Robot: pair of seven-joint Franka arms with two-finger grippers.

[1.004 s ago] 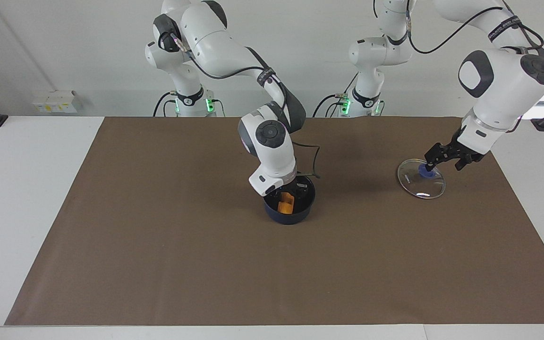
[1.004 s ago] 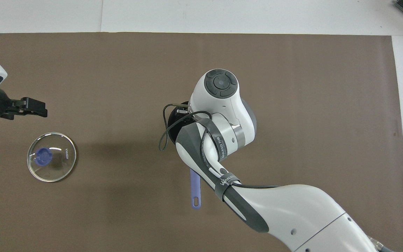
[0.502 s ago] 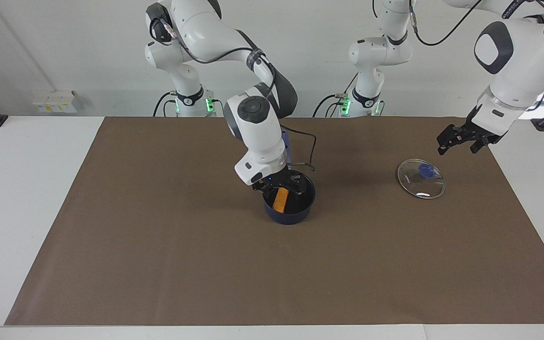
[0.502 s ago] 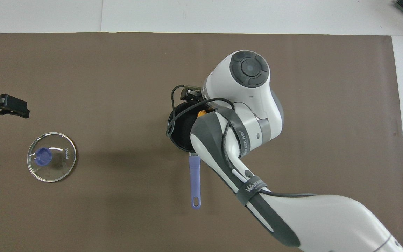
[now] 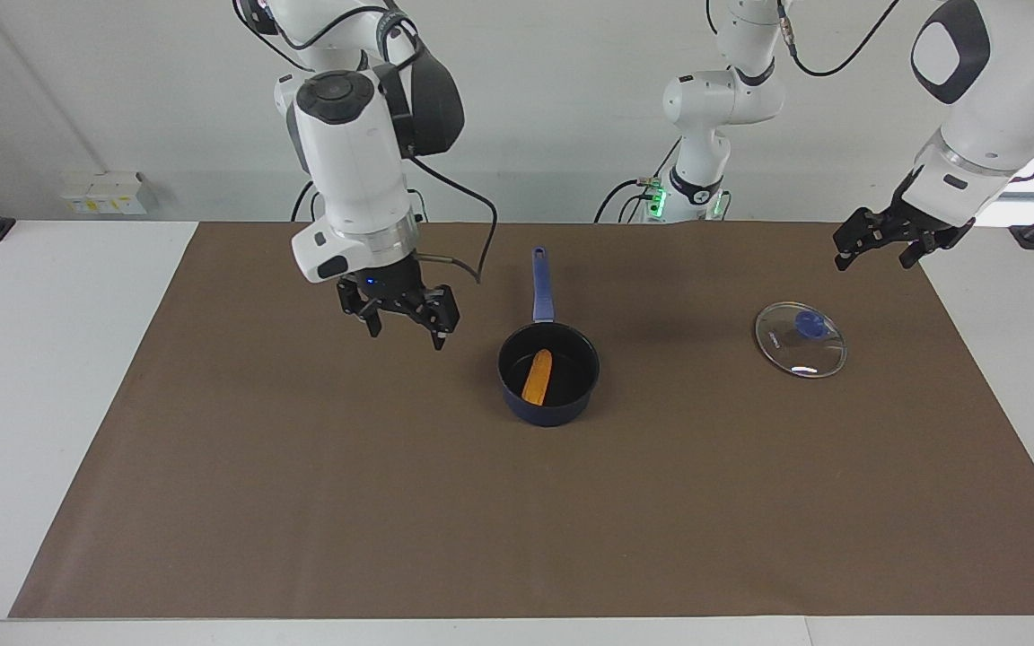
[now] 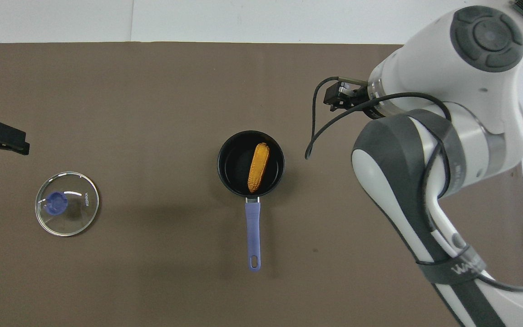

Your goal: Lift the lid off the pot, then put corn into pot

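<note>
Corn cob (image 6: 258,167) lies in the saucepan (image 5: 549,408), long axis roughly along the handle line. Glass lid (image 5: 800,339) sits on the mat toward my L arm's end. R gripper (image 5: 402,316) is over bare mat beside the pan, jaws wide, empty. L gripper (image 5: 882,244) is up, wide, empty. I'd judge nothing's left to grab.

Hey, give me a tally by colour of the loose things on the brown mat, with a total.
Blue: 1, the pot
Yellow-orange: 1, the corn lying in the pot
Clear glass with blue knob: 1, the lid
Total: 3
</note>
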